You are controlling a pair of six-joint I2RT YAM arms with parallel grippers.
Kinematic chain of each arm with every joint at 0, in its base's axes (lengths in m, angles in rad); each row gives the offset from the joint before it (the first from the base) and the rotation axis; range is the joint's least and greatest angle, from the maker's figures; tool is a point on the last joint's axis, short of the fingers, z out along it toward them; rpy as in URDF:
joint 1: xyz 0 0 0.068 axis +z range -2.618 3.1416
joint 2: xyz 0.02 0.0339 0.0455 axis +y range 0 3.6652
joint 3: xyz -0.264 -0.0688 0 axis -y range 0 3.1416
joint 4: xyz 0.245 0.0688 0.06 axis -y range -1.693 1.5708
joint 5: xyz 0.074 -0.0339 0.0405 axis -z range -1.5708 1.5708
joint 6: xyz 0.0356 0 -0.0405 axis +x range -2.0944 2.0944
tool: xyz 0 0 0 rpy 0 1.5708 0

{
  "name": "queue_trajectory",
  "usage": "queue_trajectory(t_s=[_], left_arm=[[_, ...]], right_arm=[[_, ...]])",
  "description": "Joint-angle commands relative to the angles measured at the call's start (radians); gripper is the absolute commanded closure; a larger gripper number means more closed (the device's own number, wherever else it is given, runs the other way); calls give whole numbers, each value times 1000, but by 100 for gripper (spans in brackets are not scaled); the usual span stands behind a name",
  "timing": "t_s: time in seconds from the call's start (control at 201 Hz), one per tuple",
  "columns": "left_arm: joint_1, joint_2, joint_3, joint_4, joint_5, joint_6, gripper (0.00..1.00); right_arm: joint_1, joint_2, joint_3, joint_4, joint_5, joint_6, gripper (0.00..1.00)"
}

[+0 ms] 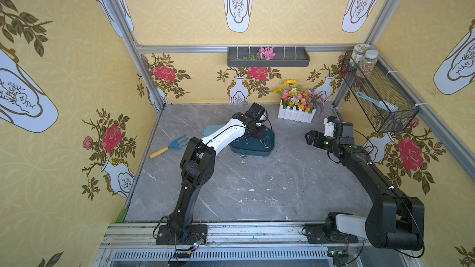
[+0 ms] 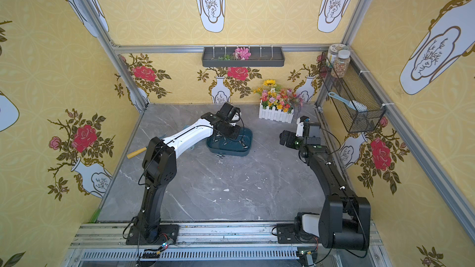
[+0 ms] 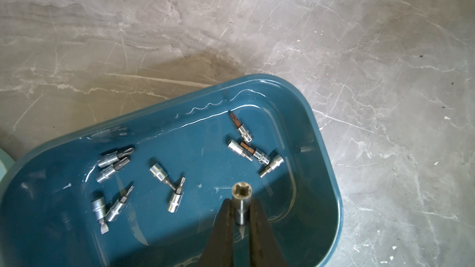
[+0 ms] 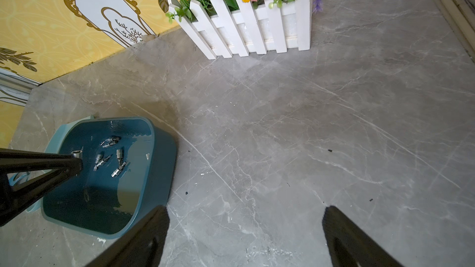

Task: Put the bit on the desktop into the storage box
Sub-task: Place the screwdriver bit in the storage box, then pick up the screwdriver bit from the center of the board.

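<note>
1. Left gripper (image 3: 240, 208) clamped on a bit (image 3: 240, 199), over the storage box (image 3: 303, 129); lower centre of the left wrist view.
2. Loose bits (image 3: 158, 173) lie inside the box.
3. Right gripper (image 4: 246, 210) wide, holding nothing, above the desktop (image 4: 282, 137).
4. Stray bits (image 1: 241, 155) on the desktop, just beside the box rim; centre of a top view.

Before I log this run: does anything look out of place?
Yes. A stray bit lies on the desktop just outside the storage box, while other bits lie inside. White flecks also dot the desktop.
</note>
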Motion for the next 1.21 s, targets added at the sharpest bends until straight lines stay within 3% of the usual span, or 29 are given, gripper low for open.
queue_trajectory(t_s=[0.0,0.538,1.205], left_arm=[[1,4,-6,8,-3,5,86],[2,-98,-114,77,22,-7,57],[63,-702,-795,486,-4,-69,46]], right_arm=[[0,3,0,19,-1,-11,3],[0,-2,-8,31,-13,-16,3],[4,13,-5,48,-77,-38,3]])
